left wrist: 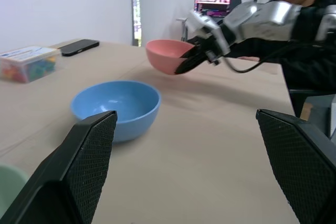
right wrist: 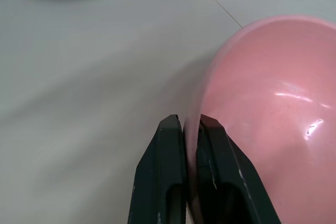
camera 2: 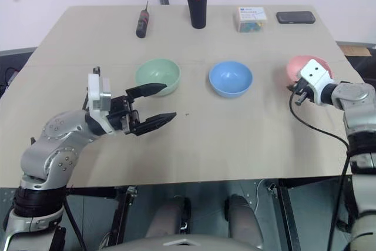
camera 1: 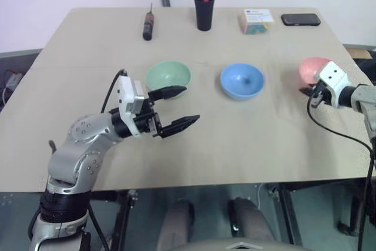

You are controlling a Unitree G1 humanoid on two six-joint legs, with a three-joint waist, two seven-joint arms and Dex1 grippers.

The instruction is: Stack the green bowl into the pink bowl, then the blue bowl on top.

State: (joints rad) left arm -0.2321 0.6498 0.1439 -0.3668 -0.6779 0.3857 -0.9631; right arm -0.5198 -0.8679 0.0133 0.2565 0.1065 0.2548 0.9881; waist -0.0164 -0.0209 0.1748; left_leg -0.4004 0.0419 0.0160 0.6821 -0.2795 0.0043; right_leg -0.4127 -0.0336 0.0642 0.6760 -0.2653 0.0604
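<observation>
Three bowls in a row, two on the table (camera 1: 194, 145) and one just above it, with the right gripper (right wrist: 192, 124) clamped on the rim of the pink bowl (right wrist: 268, 108)

The pink bowl is held just above the table at the right end of the row near the table's right edge, tilted, one finger of the right gripper outside its wall and the other inside; the blue bowl (camera 1: 241, 80) stands in the middle and the green bowl (camera 1: 168, 76) at the left, all three apart from one another. The left gripper (camera 1: 175, 109) hangs just in front of the green bowl with its fingers spread wide, holding nothing. Along the far edge lie a screwdriver (camera 1: 148, 26), a black pen cup (camera 1: 204, 7), a small box (camera 1: 256, 20) and a phone (camera 1: 301, 19)
</observation>
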